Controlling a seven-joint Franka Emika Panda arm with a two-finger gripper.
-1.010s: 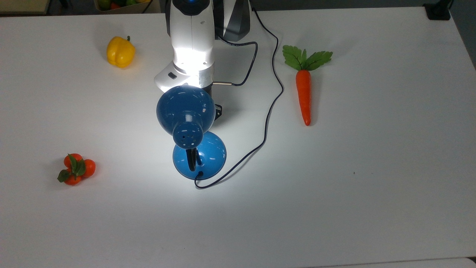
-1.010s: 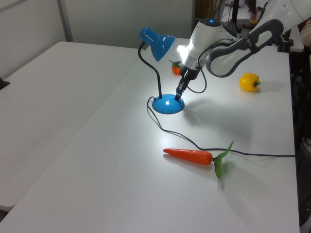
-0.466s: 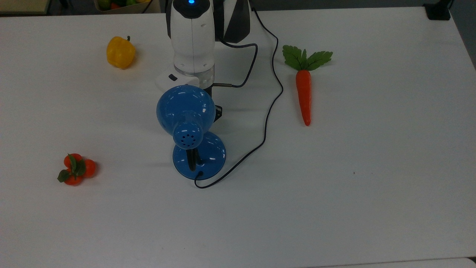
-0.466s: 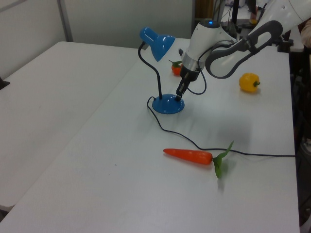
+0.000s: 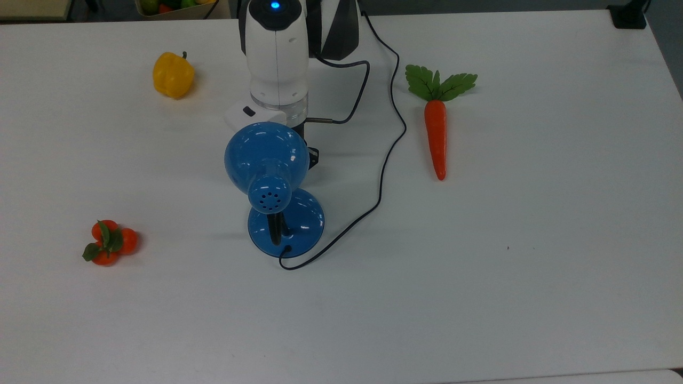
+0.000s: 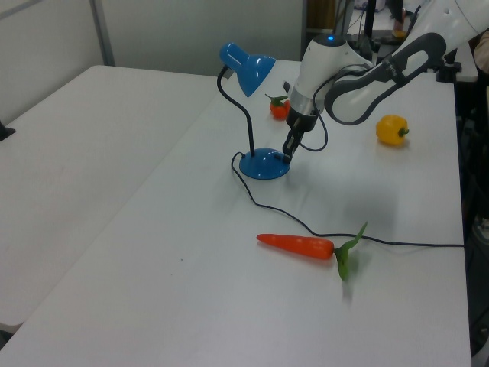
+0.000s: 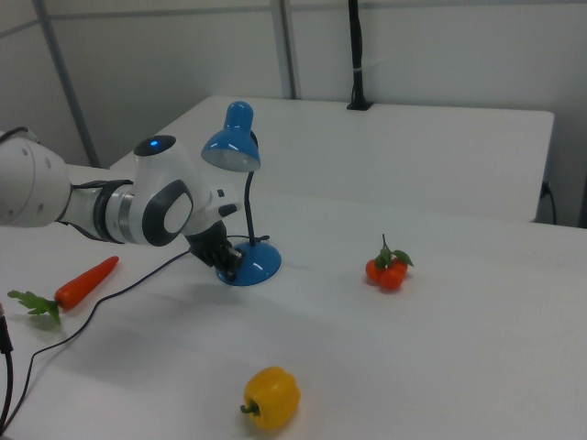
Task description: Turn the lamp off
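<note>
Since a second ago the lamp has gone dark and our gripper has shifted slightly at its base rim. In the top view the shade hides our fingertips; the left view shows them just beside the base. They are closed together. Across the top view: tomatoes and yellow pepper left of the gripper, carrot right.

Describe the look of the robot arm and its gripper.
The arm has glossy white rounded shells with dark grey joint sections and a small blue indicator light on top. A thin black cable loops from its wrist. The gripper is black.
</note>
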